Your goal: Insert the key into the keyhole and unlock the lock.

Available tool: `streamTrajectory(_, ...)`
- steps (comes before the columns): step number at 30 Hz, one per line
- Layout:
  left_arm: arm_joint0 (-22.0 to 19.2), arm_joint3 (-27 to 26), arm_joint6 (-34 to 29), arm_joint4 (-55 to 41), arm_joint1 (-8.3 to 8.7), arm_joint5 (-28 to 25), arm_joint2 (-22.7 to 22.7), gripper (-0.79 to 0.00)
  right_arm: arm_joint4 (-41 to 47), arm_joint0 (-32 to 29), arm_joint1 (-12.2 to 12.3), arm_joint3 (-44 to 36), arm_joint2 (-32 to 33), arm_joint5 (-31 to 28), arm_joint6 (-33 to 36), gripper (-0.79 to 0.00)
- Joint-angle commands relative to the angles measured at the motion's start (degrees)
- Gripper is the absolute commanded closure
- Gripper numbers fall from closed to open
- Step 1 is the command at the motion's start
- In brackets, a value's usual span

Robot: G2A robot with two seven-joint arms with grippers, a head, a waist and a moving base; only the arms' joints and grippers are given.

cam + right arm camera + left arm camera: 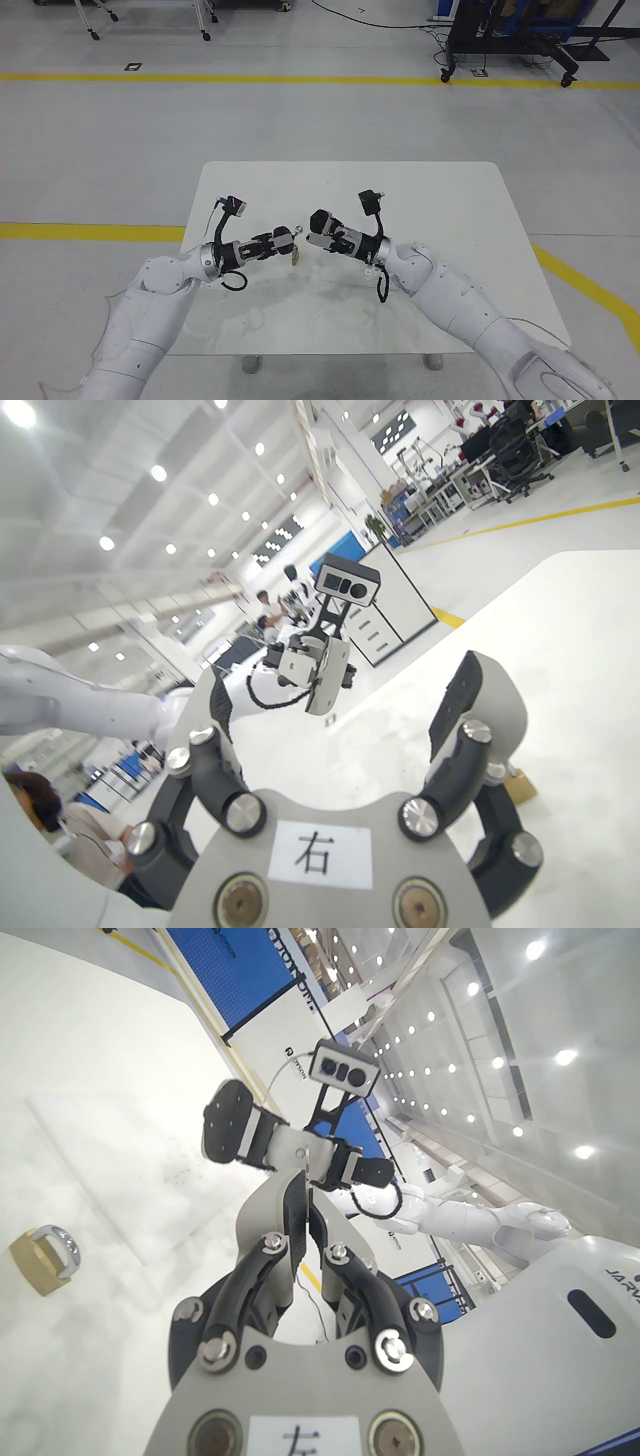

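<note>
A brass padlock (296,258) with a silver shackle lies on the white table (450,200), just below the two grippers in the top view. My left gripper (287,238) is shut on a thin silver key (306,1167), whose end sticks out past the fingertips. In the left wrist view the padlock (44,1258) lies off to the side, apart from the key. My right gripper (313,230) faces the left one at close range, open and holding nothing. Its fingers (462,695) are spread wide, and the padlock (521,787) peeks out behind one of them.
The table top around the padlock is bare white, with its edges well away from both grippers. A wheeled frame (510,45) and stands sit on the floor far behind the table.
</note>
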Motion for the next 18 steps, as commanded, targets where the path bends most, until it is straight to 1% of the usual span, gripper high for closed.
streamTrajectory(1,-0.2,-0.4,-1.3,1.7,0.14,0.1,0.5,0.000,-11.0,-0.4,1.8,-3.6,3.3,1.3,3.1,-0.785)
streamTrajectory(2,-0.6,-0.7,-2.3,3.0,0.25,-0.1,0.7,0.000,-13.8,-1.8,2.8,-6.0,5.1,1.4,3.8,-0.785)
streamTrajectory(4,-0.9,-1.2,-3.9,6.2,0.41,-0.6,1.5,0.000,-16.4,-4.6,4.7,-9.9,8.2,0.8,8.5,-0.785)
streamTrajectory(7,-1.1,-1.8,-4.4,10.1,0.57,-1.3,2.6,0.000,-15.9,-8.5,6.8,-15.6,12.2,0.9,14.7,-0.785)
streamTrajectory(9,-1.1,-2.2,-4.4,10.8,0.64,-1.4,3.4,0.000,-14.0,-10.4,7.7,-18.2,13.7,1.9,18.4,-0.785)
streamTrajectory(10,-1.1,-2.5,-4.4,10.8,0.69,-1.3,3.8,0.000,-12.9,-10.9,8.0,-19.1,14.0,2.4,20.3,-0.640)
streamTrajectory(12,-1.1,-2.9,-4.1,11.3,0.89,-1.6,4.4,0.000,-10.3,-11.3,8.3,-20.0,13.8,4.0,23.9,-0.486)
streamTrajectory(13,-1.0,-3.0,-3.9,11.4,0.99,-1.9,4.6,0.000,-9.2,-11.1,8.3,-20.2,13.4,5.1,25.6,-0.379)
streamTrajectory(16,-0.6,-3.8,-3.3,11.9,1.31,-2.5,5.5,0.000,-6.9,-9.9,8.1,-20.4,12.0,8.5,29.2,-0.345)
streamTrajectory(18,-0.5,-4.3,-3.2,12.4,1.58,-2.6,6.2,0.000,-5.2,-9.2,7.9,-20.0,11.3,9.2,30.2,-0.280)
